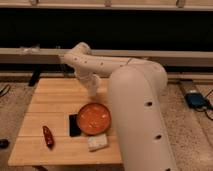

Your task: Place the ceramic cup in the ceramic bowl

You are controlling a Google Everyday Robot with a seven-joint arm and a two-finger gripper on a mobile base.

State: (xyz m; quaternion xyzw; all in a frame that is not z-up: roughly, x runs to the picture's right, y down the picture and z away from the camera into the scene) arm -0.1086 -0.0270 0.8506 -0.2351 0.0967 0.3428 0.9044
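Behind ceramic bowl (94, 118): pincer (92, 93) closed; black block (74, 125), white pad (98, 142) beside bowl.

No writing, label, brand, number or sign can be read anywhere. There is none on the white robot arm (135, 100). There is none on its tool (93, 91), which is well above the far part of the light wooden table (50, 100), just behind the glossy orange-red round ceramic bowl (93, 118). The bowl shows none either.
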